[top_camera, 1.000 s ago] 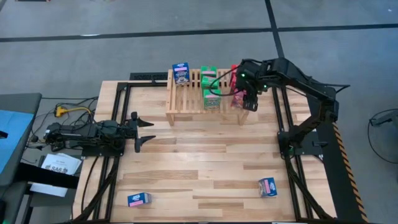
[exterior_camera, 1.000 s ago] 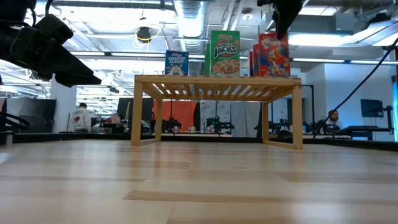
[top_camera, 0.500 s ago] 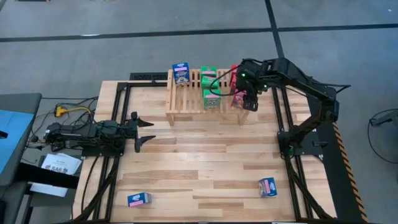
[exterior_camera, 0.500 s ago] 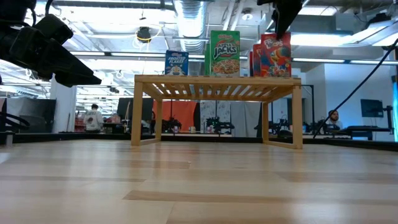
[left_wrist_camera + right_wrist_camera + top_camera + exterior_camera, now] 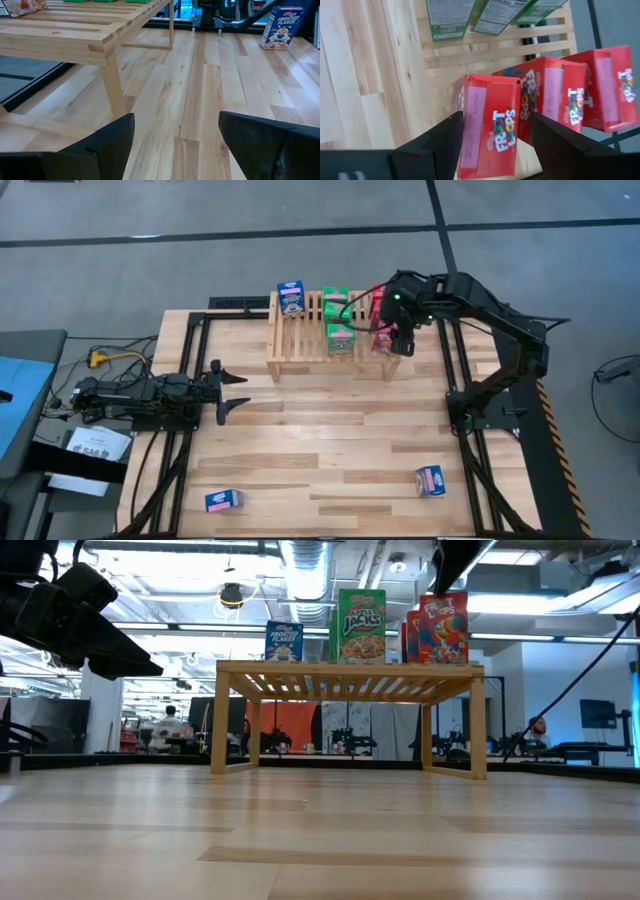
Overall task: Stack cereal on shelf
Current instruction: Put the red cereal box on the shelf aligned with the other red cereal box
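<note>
1. The shelf (image 5: 330,332) stands at the table's (image 5: 330,450) far edge, near the middle; one cereal box (image 5: 290,297) stands at its left end, a cluster (image 5: 338,325) mid-shelf, more boxes (image 5: 380,320) at its right end.
2. The right gripper (image 5: 398,340) hangs over the shelf's right end; the left gripper (image 5: 236,390) waits at the table's left side.
3. Two boxes lie on the table's near part: one left (image 5: 223,500), one right (image 5: 431,480).
</note>
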